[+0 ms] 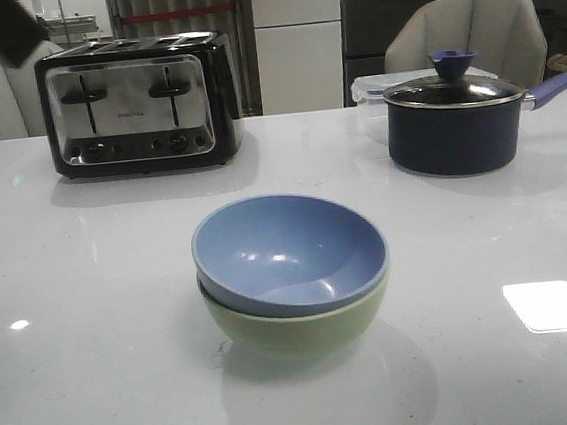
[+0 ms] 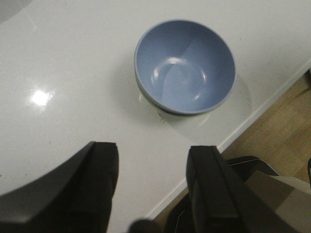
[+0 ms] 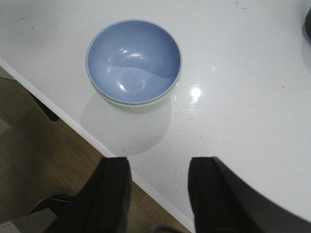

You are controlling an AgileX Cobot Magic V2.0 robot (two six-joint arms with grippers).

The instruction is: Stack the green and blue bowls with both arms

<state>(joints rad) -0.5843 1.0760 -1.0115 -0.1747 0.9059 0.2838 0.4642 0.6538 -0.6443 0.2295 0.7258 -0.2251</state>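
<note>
The dusty blue bowl point(image 1: 287, 252) sits nested inside the pale green bowl point(image 1: 305, 326) near the middle of the white table, slightly tilted. Both wrist views look down on the stack from above: the blue bowl point(image 2: 184, 65) hides nearly all of the green one in the left wrist view, while a sliver of green bowl point(image 3: 141, 103) shows under the blue bowl point(image 3: 133, 60) in the right wrist view. My left gripper point(image 2: 153, 150) and right gripper point(image 3: 159, 162) hang open and empty, well clear of the bowls, over the table's front edge. Only the left gripper shows in the front view, in the top-left corner.
A black and chrome toaster point(image 1: 138, 106) stands at the back left. A dark navy lidded saucepan point(image 1: 455, 116) stands at the back right, its handle pointing right, with a clear plastic box point(image 1: 367, 89) behind it. The table's front edge point(image 3: 73, 124) and wooden floor lie below the grippers.
</note>
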